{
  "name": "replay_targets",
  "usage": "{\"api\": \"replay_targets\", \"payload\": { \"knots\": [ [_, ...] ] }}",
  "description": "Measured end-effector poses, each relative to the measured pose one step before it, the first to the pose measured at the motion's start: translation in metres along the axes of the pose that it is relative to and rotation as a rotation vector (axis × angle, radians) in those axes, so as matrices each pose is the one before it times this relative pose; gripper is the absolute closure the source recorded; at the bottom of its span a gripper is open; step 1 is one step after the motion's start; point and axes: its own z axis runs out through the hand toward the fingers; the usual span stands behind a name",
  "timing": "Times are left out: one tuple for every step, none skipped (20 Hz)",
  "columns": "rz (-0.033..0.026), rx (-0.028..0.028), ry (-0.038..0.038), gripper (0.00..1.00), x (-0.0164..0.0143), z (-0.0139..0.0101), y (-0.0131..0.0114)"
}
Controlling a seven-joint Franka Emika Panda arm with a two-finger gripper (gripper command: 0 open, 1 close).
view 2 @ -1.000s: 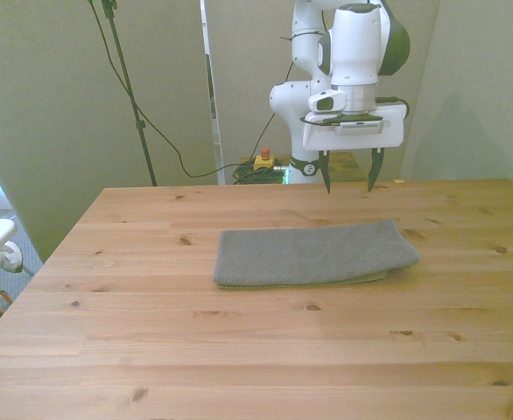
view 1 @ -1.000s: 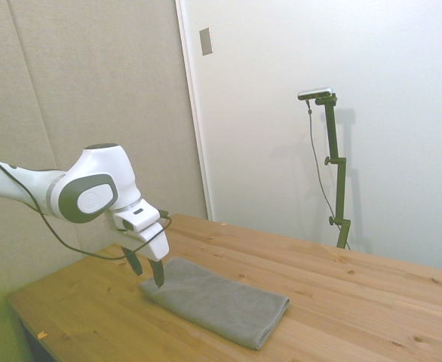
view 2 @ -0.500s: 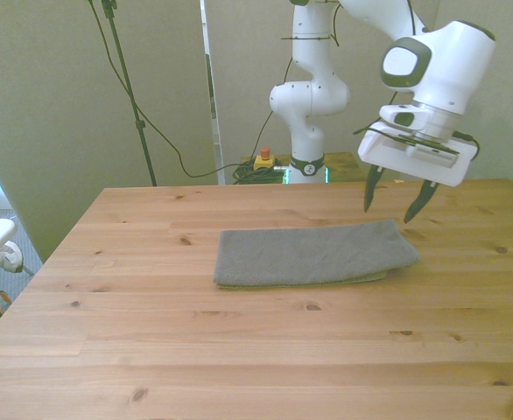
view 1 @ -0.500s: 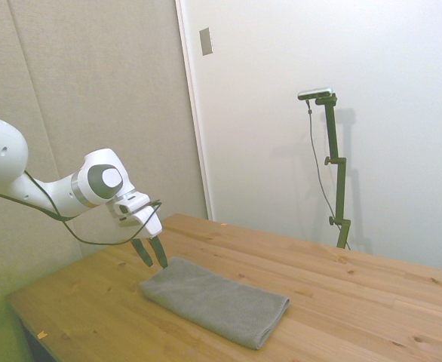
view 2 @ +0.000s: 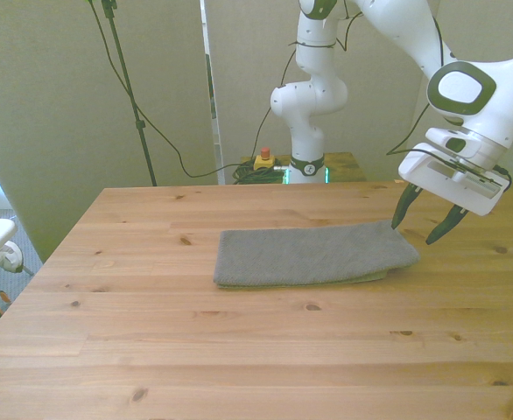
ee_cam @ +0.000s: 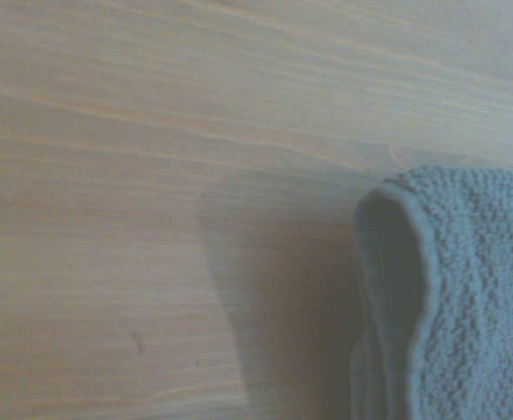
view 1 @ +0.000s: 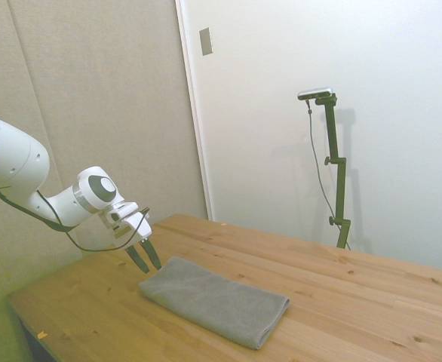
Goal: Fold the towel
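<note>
The grey towel lies flat on the wooden tabletop, folded into an oblong with rounded edges, near the middle of the surface. The gripper is at the towel's end on the front view's right, with its two dark fingers spread apart and holding nothing; one fingertip is close to the towel's corner and the other is over bare wood just beyond it. Whether a fingertip touches the cloth cannot be told. In the side view the gripper is tilted, fingers pointing down and toward the towel, and the white arm bends low over the tabletop. The wrist view shows one rounded, layered corner of the towel on the wood, slightly blurred and cut off at the picture's edge.
</note>
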Motion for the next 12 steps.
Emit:
{"api": "replay_targets", "payload": {
  "knots": [
    [-0.00479, -0.01103, 0.00106, 0.00, -0.00299, 0.00143, -0.00218],
    [-0.00529, -0.01198, 0.00248, 0.00, -0.00267, 0.00167, -0.00173],
    [-0.00405, -0.00820, 0.00628, 0.00, -0.00145, 0.00202, -0.00171],
    [-0.00184, -0.00733, 0.00467, 0.00, -0.00033, 0.00291, -0.00120],
    [-0.00092, -0.00579, 0.00160, 0.00, 0.00018, 0.00315, -0.00061],
    [0.00130, -0.00606, -0.00087, 0.00, 0.00103, 0.00356, -0.00020],
    [0.00376, -0.00547, 0.00009, 0.00, 0.00239, 0.00296, 0.00048],
    [0.00546, -0.00598, 0.00117, 0.00, 0.00332, 0.00197, 0.00114],
    [0.00437, -0.00825, 0.00210, 0.00, 0.00308, 0.00280, 0.00149],
    [0.00458, -0.00691, 0.00342, 0.00, 0.00368, 0.00302, 0.00149],
    [0.00448, -0.00690, 0.00447, 1.00, 0.00400, 0.00354, 0.00160],
    [0.00579, -0.00635, 0.00138, 1.00, 0.00423, 0.00355, 0.00164]
  ]
}}
